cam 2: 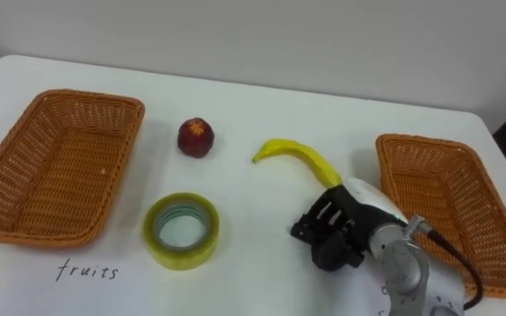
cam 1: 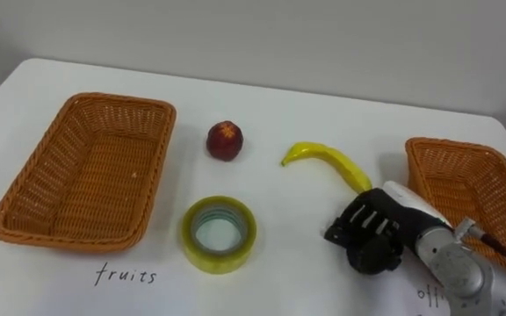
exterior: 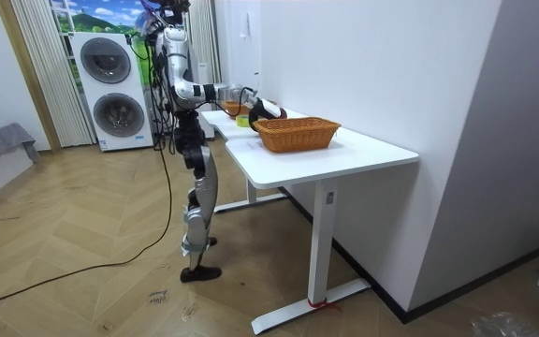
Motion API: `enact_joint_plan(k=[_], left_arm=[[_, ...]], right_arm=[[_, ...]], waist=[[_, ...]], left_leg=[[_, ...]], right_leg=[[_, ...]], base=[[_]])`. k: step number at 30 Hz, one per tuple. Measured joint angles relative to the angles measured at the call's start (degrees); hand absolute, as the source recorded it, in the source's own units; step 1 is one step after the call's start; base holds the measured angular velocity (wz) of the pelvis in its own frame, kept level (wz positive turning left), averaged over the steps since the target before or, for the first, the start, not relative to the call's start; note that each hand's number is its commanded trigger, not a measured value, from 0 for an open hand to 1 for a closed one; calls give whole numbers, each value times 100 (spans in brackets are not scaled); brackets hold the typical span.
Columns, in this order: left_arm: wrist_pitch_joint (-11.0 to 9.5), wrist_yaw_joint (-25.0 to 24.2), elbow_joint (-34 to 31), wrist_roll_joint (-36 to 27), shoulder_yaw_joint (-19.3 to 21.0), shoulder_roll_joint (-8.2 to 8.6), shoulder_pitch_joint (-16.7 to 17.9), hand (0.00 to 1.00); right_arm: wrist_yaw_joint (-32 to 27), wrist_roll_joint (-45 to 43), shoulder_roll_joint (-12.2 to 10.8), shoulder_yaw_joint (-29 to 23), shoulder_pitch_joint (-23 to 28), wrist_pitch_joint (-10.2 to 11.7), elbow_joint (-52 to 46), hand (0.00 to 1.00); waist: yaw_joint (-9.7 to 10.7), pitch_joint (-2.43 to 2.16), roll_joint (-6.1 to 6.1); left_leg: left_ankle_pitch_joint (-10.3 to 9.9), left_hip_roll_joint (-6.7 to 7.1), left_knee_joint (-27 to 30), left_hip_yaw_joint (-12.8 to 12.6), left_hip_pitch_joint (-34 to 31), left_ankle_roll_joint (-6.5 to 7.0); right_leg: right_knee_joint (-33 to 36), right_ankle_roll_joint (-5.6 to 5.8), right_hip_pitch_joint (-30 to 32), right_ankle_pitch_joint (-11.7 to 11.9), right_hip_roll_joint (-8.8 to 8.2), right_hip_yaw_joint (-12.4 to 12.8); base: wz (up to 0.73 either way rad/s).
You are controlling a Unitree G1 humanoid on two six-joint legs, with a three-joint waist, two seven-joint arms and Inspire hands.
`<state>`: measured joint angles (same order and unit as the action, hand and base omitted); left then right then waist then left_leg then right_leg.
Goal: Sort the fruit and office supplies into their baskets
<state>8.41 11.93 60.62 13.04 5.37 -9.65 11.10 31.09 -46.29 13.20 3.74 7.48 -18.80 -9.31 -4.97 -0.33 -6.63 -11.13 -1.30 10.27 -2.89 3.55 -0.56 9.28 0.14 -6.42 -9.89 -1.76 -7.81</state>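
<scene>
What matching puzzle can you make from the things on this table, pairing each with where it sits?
Things:
1 apple
2 banana
3 tape roll
4 right hand

Places:
A between the apple and the right basket
B nearest the front, beside the left basket
C at the banana's near end
D behind the tape roll, towards the wall

Pairs: 1-D, 2-A, 3-B, 4-C

yellow banana [cam 1: 328,162], red apple [cam 1: 224,140] (yellow-flecked top)
</scene>
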Motion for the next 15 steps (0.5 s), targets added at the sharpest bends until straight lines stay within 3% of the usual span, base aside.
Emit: enact_joint_plan(k=[5,9,15], left_arm=[[-30,121,3,-30,4,10,9,0],[-175,168,122,28,117,13,55,0],[-263,161,418,2,307,27,199,0]], right_arm=[[-62,487,49,-106,49,50,-197,100],[-77,1003,33,-199,53,134,-517,100],[-452,1948,2,-915,22,417,-1393,100]], waist=[[52,38,67],[163,34,73],[274,54,94]], left_leg=[[4,-2,-42,-22,-4,1],[14,0,-62,-25,11,4],[11,7,-60,-68,26,12]], right_leg=[[39,0,64,0,-1,-10],[38,0,84,0,0,14],[37,1,69,0,-10,125]], base=[[-4],[-2],[-1]])
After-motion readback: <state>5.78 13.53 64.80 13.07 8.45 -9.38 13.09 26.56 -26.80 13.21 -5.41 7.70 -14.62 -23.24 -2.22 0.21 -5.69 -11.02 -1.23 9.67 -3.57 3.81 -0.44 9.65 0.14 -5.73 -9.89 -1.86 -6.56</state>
